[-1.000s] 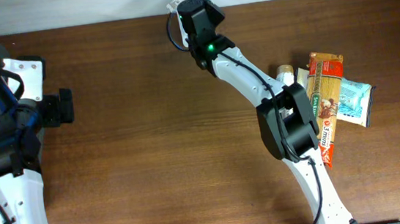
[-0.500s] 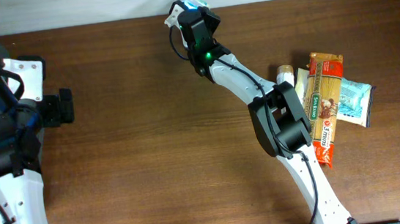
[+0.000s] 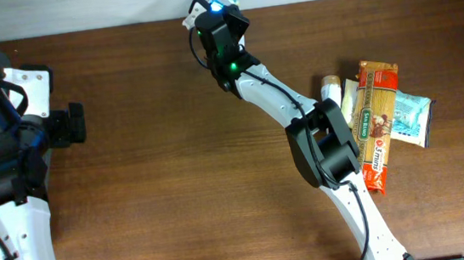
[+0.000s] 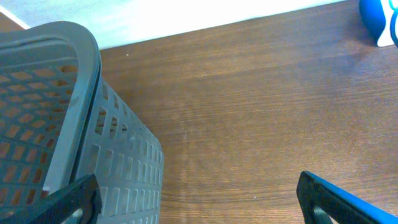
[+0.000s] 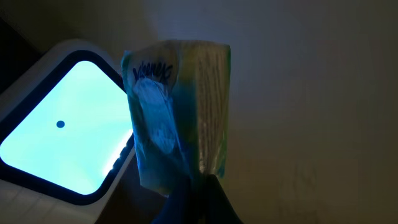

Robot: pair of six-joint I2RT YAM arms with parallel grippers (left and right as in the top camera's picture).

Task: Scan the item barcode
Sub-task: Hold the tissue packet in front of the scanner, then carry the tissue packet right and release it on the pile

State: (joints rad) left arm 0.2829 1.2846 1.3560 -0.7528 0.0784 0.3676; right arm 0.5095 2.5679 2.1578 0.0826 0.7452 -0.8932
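Pinching pack (image 5: 177, 112) by its edge with right gripper (image 5: 193, 180), above lit scanner (image 5: 62, 124), far side; with left gripper (image 4: 199, 199) spread. Could slip from so thin a hold; could misread if barcode faces away.

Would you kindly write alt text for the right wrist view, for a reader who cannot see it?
The right pincer grips a small soft packet, printed blue and green, from below and holds it upright in dim light. Just left of it glows a cyan scanner window in a white frame.

tissue pack (image 5: 177, 118): above scanner's far edge | basket (image 4: 50, 112): far left | pasta packet (image 3: 378, 124): on table (image 3: 159, 171), right
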